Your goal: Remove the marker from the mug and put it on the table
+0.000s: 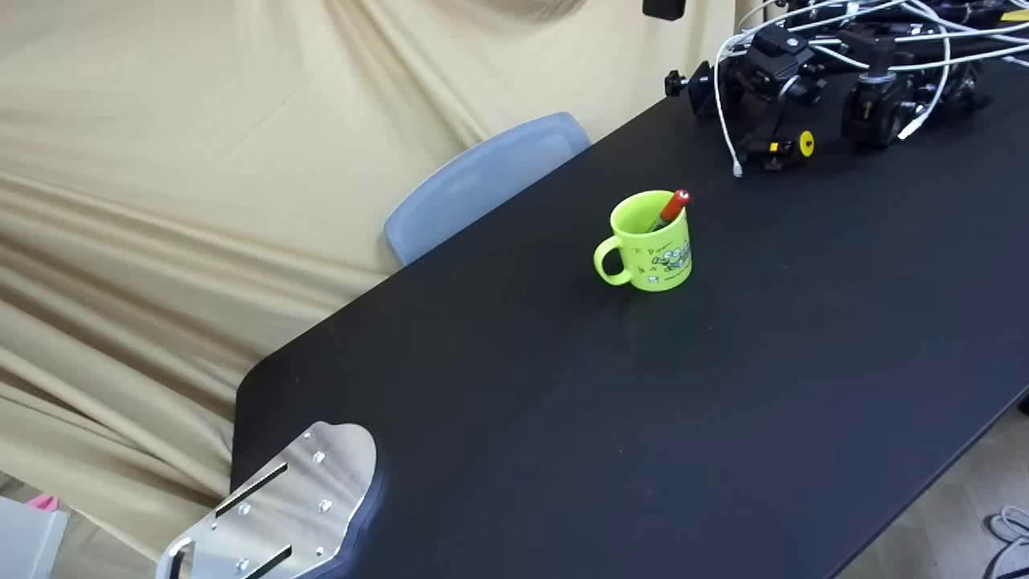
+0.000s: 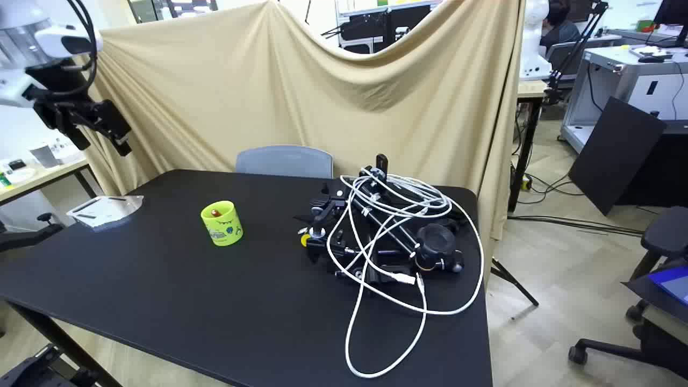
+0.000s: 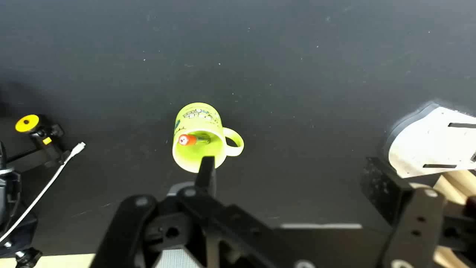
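Arm (image 2: 59, 43) hangs high above the table (image 2: 242, 301), jaws spread and angled downward, well apart from the mug (image 2: 223, 230) with the marker (image 2: 215, 213) leaning inside.

Mug (image 2: 226, 230): hidden on the handle (image 3: 234, 151) side in an exterior view, with print (image 1: 670, 257) too small to read.
Marker (image 2: 215, 213): hidden in the mug up to the red end (image 2: 216, 212) in an exterior view.
Gripper (image 3: 290, 160): blurred, and cut off by the picture's edge in the wrist view.
Black piece (image 1: 664, 7): cut off at the far side in an exterior view, too cropped to name.
Table (image 1: 514, 386): cut off on the near side in both exterior views.
Chair back (image 1: 490, 177): hidden low down behind the table in both exterior views.
Metal plate (image 1: 338, 466): cut off on the near left in an exterior view.
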